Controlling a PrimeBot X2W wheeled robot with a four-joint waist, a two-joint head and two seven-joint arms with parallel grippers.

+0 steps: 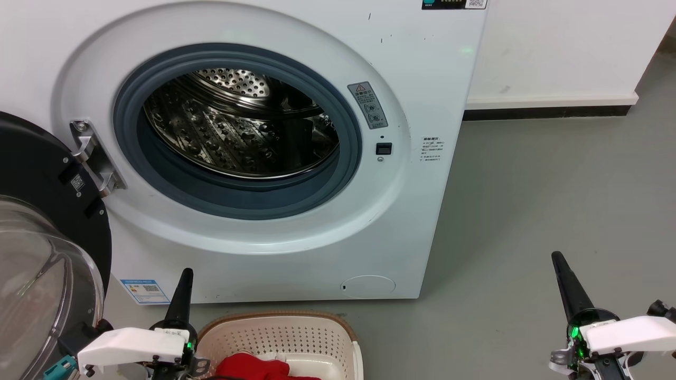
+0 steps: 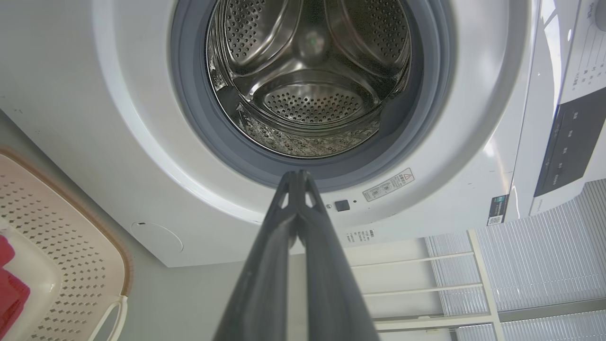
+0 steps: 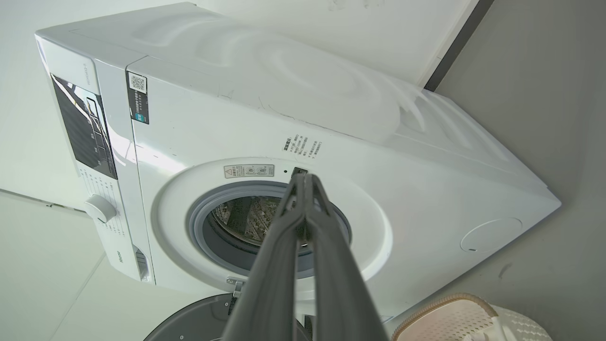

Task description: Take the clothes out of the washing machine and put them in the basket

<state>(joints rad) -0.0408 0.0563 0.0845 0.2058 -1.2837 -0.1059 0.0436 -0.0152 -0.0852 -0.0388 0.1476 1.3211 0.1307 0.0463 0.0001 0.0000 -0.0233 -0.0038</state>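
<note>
Left wrist view shows the left pincer [image 2: 297, 176] fully closed, its two long dark fingers [image 2: 265, 274] pressed tip to tip with nothing between them, aimed at the lower lip of the porthole. The right pincer [image 3: 305, 177] is likewise closed and empty, held well off to the side above the bare grey floor [image 1: 528, 211].

Just beside the left pincer, at the foot of the washing machine [image 1: 422, 79], stands the basket [image 1: 274, 338]. It is cream plastic with rounded corners, walls pierced by small holes and a brown band along the rim. The clothes [image 1: 248, 367] lie inside it, a soft, bright red heap.

Beyond, the drum [image 2: 312, 99] is polished steel, dimpled and perforated, with raised paddles; no fabric shows in it. A thick grey rubber gasket [image 1: 127, 132] rings the mouth, and the black-rimmed glass door [image 1: 31, 174] hangs wide open at the left.

By my reading the unloading is all but finished, and the step in hand is a check. The gasket's deep fold hides the drum's front bottom, so a look there is worthwhile. Should a piece turn up, open the pincer wide, pinch a thick fold rather than an edge, and lift it clear over the rubber lip, since limp cloth drags and catches.
</note>
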